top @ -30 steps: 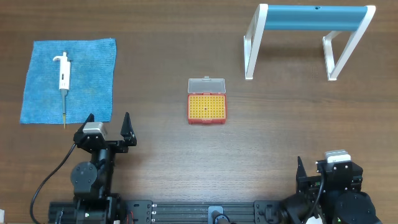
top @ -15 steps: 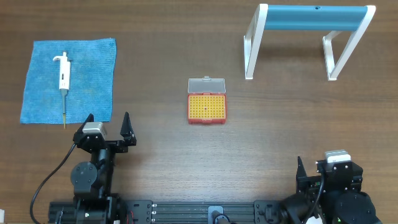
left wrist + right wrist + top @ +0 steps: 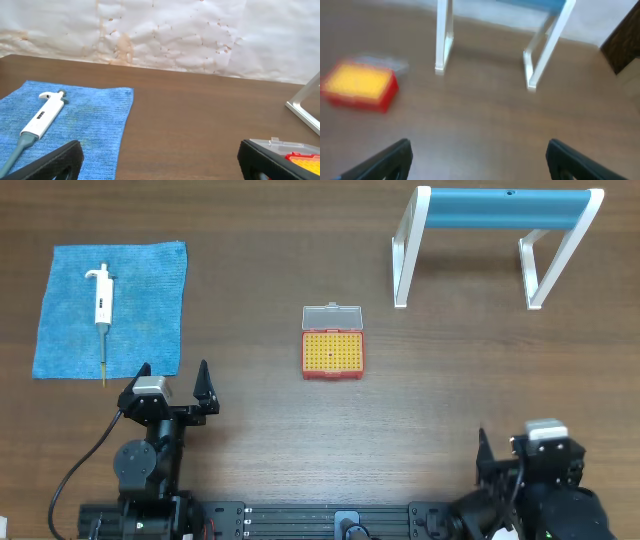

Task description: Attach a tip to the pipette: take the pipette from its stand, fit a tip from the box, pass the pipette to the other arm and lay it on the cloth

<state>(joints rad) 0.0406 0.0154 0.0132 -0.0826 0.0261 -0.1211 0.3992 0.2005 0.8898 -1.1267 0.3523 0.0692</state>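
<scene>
Already down: pipette [image 3: 101, 300] rests on the cloth [image 3: 150, 300]

Tip fitted, it lies at the table's [image 3: 270, 440] far left. The left gripper [image 3: 175, 377] and the right gripper [image 3: 477, 162] both stand released, empty, well apart from the tip box [image 3: 332, 352].

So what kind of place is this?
Likely a lab-style robot workbench: a pipette lies on a blue cloth, a red tip box sits mid-table, and a pipette stand is farther back.

Flat on blue cloth [image 3: 150, 290]: white pipette [image 3: 101, 302] w/ tip fitted; red tip box [image 3: 332, 353], lid open, well right of cloth; white-legged blue-bar stand [image 3: 505, 208] farther right.
</scene>
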